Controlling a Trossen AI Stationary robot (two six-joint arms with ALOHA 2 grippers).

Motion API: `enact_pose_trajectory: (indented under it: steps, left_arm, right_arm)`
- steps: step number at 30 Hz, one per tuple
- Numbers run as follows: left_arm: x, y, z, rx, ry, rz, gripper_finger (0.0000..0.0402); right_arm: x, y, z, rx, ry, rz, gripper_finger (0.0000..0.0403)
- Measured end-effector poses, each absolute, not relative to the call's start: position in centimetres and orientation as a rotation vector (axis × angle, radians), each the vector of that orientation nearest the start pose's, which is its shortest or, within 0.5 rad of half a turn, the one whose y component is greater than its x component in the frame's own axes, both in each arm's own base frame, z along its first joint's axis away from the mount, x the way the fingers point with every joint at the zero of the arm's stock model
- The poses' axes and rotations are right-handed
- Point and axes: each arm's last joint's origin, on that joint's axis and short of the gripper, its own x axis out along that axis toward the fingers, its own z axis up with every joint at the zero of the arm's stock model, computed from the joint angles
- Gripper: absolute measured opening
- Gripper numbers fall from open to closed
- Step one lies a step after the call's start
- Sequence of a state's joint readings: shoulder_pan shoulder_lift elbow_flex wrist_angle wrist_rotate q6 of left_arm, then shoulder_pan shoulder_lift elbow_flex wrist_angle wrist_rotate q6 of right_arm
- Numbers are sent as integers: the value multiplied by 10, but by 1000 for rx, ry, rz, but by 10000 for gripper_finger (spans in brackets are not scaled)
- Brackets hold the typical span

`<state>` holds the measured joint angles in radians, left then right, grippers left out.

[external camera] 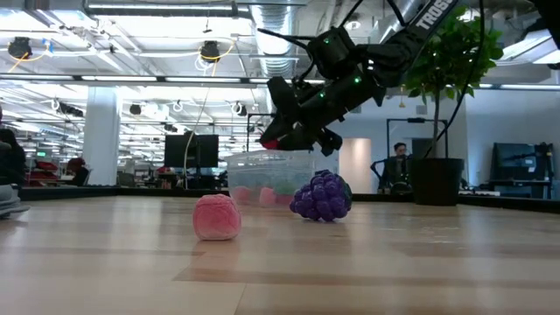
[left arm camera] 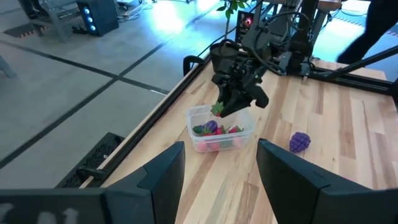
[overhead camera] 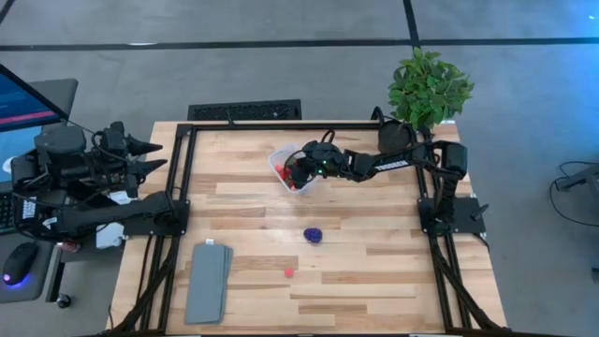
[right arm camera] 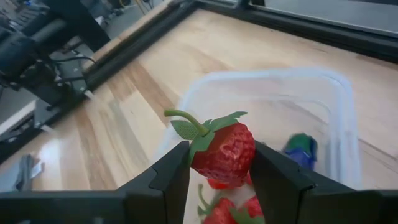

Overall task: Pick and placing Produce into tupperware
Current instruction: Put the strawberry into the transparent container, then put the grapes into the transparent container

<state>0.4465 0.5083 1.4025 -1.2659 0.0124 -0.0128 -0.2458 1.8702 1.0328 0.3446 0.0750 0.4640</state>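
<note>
My right gripper (right arm camera: 219, 163) clamps strawberry (right arm camera: 224, 153) just above clear tub (overhead camera: 281, 161) at table's far middle; my left gripper (left arm camera: 221, 168) parted, empty — parked far left; grapes (overhead camera: 313, 234), pink piece (overhead camera: 289, 272) nearer.

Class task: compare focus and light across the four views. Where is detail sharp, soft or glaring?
Right wrist view: strawberry sharp, table behind it soft. Low view: grape cluster crisp, bright ceiling lights behind. Left wrist view: blue-white glare on the floor. High view: even light.

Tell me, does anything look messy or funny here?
Nothing is spilled or broken. The grapes and a pink piece lie on the table, not yet in the tub. The right end effector holds a strawberry above it.
</note>
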Motion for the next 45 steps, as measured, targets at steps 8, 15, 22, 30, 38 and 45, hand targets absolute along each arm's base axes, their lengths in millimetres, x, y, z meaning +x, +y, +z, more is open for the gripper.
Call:
enact_pose_trajectory:
  steps: [8, 15, 22, 30, 38, 45]
  left_arm:
    - [-12, -6, 425, -97, 363, 432, 190]
    - [-12, -6, 425, -97, 362, 432, 190]
    - [-12, -6, 425, -97, 363, 432, 190]
    - [-12, -6, 425, -89, 364, 431, 190]
    - [-12, -6, 425, -89, 364, 431, 190]
    - [-12, -6, 425, -89, 364, 431, 190]
  right_arm:
    - [379, -97, 168, 500, 411, -424, 179]
    - [379, -97, 168, 500, 411, -424, 181]
    - [379, -97, 167, 518, 422, -431, 183]
    - [377, -96, 163, 552, 457, -449, 193]
    - [377, -95, 163, 560, 462, -425, 219]
    - [377, -94, 163, 562, 464, -416, 226]
